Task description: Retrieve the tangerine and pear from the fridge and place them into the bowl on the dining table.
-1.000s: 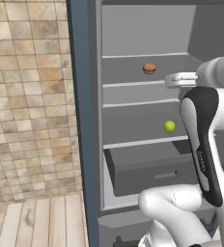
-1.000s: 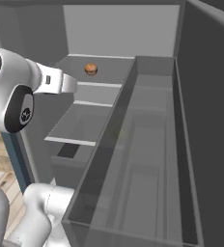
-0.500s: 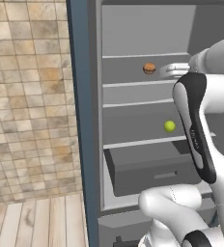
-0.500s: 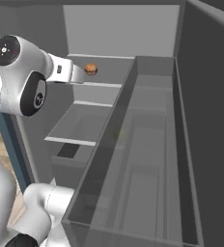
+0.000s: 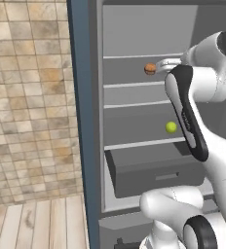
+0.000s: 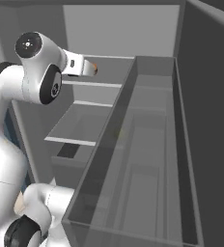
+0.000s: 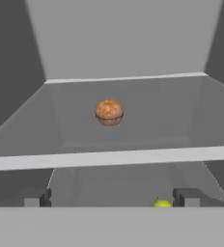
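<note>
While its two dark finger tips stand spread wide with nothing between them, the robot's white hand (image 5: 160,64) is held level at the height of the upper shelf, inside the open front of the tall grey fridge (image 5: 134,29).

- Hand: open, empty. In the hand view its finger tips (image 7: 36,198) rise at the lower left and lower right, well apart, below the shelf's pale front edge.
- Small dull orange-brown round tangerine (image 7: 108,112): resting on the upper grey shelf (image 7: 147,101), ahead of the hand and centred between the finger tips, not touched. In the left base view the fruit (image 5: 149,68) sits just beside the hand's tip. Bare shelf surface lies on both sides of it and behind it up to the back wall.
- Small bright yellow-green round pear (image 5: 171,127): on a lower shelf, below and slightly right of the tangerine, well apart from the hand; only its top shows in the hand view (image 7: 162,203), near the right finger tip.
- Shelf edges: pale front lips run straight across; the thin pale line between the two fruits' levels is the back edge of the pear's shelf.
- Grey drawer (image 5: 154,170): below the pear's shelf, pulled partly forward.
- Dark blue side panel (image 5: 81,121): borders the fridge opening at left.
- Tan stone-tile wall (image 5: 27,97) and pale wood plank floor (image 5: 37,223): left of the fridge.
</note>
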